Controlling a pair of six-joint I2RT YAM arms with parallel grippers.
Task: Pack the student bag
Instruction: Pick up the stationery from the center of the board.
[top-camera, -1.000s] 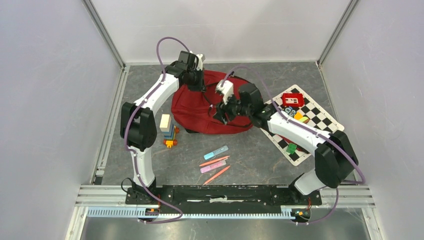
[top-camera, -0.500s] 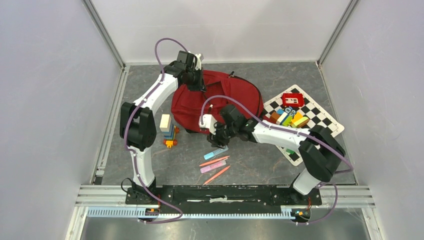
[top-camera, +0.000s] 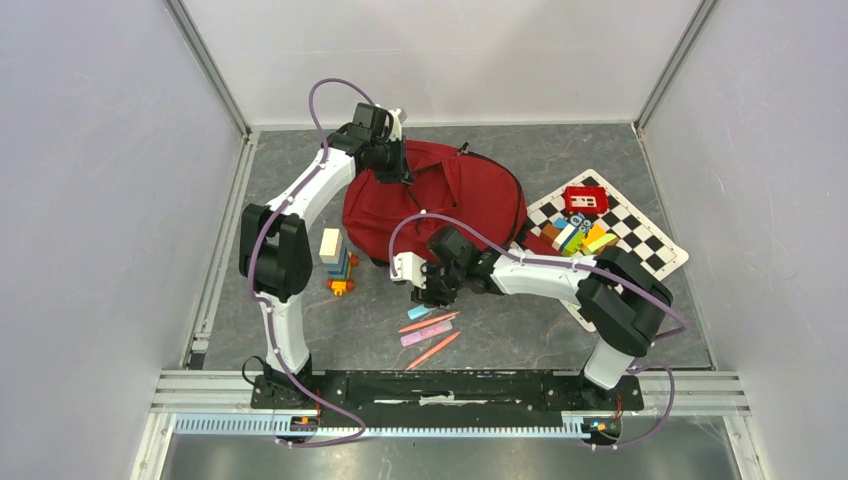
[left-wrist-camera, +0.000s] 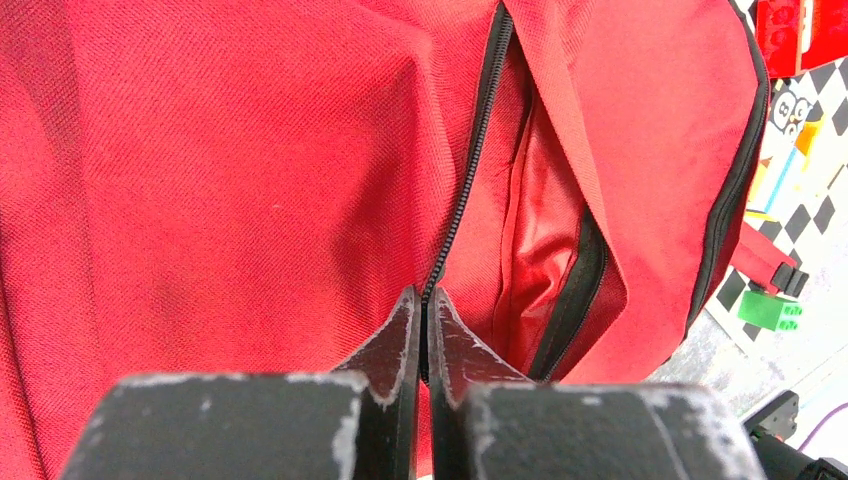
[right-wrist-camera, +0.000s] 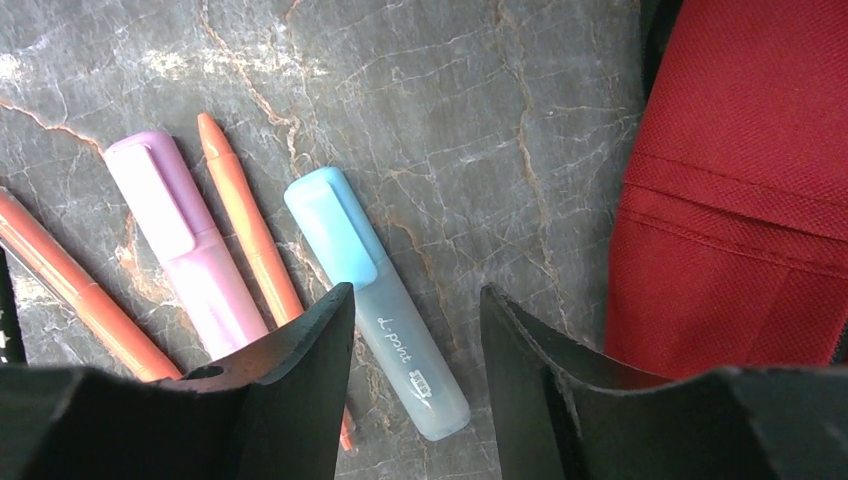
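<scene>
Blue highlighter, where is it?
In the right wrist view, the blue highlighter lies on the table, framed by the right gripper's open jaws, orange pen left, student bag right.

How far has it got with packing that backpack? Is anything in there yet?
Early days. Done: the backpack has its zip open, with the left gripper pinched shut on its edge. In hand: the right gripper hangs open over the blue highlighter, not gripping it. Left: the pink highlighter, orange pens and toy blocks all lie outside. I cannot see whether anything is inside.

R gripper (right-wrist-camera: 417, 293) off bag (top-camera: 460, 195), seemingly astride blue hiliter (right-wrist-camera: 380, 310)
</scene>
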